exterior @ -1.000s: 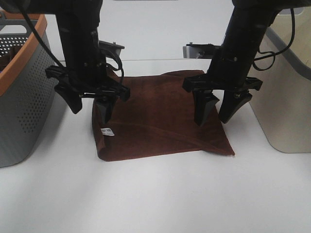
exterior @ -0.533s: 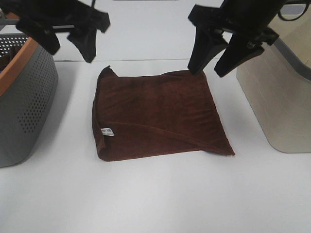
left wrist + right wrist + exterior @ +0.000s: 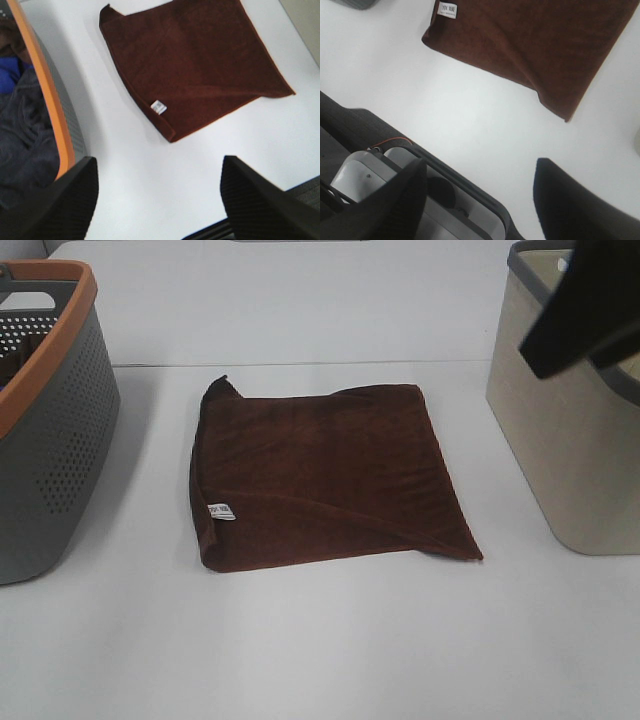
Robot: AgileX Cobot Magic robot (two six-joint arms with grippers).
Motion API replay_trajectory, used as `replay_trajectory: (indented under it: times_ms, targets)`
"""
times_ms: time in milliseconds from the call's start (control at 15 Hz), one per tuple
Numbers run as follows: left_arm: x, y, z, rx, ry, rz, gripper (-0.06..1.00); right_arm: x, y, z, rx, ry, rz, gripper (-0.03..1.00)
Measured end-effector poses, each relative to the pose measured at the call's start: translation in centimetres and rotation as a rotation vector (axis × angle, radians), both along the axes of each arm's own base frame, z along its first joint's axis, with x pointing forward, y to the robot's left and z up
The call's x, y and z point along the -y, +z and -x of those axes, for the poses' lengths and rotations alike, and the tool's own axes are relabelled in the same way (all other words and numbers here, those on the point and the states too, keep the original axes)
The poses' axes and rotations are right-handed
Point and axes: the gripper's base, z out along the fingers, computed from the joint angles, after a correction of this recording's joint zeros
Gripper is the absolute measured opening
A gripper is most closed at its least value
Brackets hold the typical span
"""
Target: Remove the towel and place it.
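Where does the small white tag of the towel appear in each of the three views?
Exterior high: white tag on the towel's left edge, near its front corner.
Left wrist: tag on the towel's folded edge.
Right wrist: tag at the picture's upper border.
Shared landmark: the towel's corner beside the tag.

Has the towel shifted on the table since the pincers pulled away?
No. The towel lies flat in the same spot between the grey basket and the beige bin, tag unmoved.

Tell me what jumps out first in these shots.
A dark brown towel lies flat mid-table, its white tag at the edge nearest the grey basket with the orange rim. A beige bin stands on the opposite side, and both tools are open, holding nothing.
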Motion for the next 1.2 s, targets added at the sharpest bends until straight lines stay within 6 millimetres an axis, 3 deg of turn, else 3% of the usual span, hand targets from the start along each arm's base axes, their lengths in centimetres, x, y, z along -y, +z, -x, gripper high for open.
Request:
replay_trajectory:
  times_ms: [67,200,267,333,533,867,1200]
  targets:
    - [-1.7,-2.2,2.9,-0.04,0.026,0.0,0.66,0.7,-0.8,1.7,-0.006,-0.001,0.015,0.6]
    - [-3.8,-6.1,6.5,-0.056,0.055,0.015,0.66,2.2,-2.4,5.3,0.004,-0.004,0.031,0.6]
    - [-3.8,-6.1,6.5,-0.056,0.055,0.015,0.66,2.2,-2.4,5.3,0.004,-0.004,0.031,0.6]
    - [-5.5,-8.9,9.5,-0.013,0.056,0.044,0.66,3.4,-4.7,8.0,0.016,-0.012,0.05,0.6]
    - [-7.3,-12.4,12.6,0.1,0.002,0.063,0.66,5.0,-7.4,11.4,0.094,-0.024,0.062,0.6]
    - [-8.2,-13.2,15.3,0.265,-0.196,0.052,0.66,6.8,-10.1,15.2,0.285,0.0,0.054,0.6]
    - [-8.1,-13.3,16.0,0.291,-0.258,0.068,0.66,7.7,-9.7,17.7,0.485,0.001,-0.003,0.6]
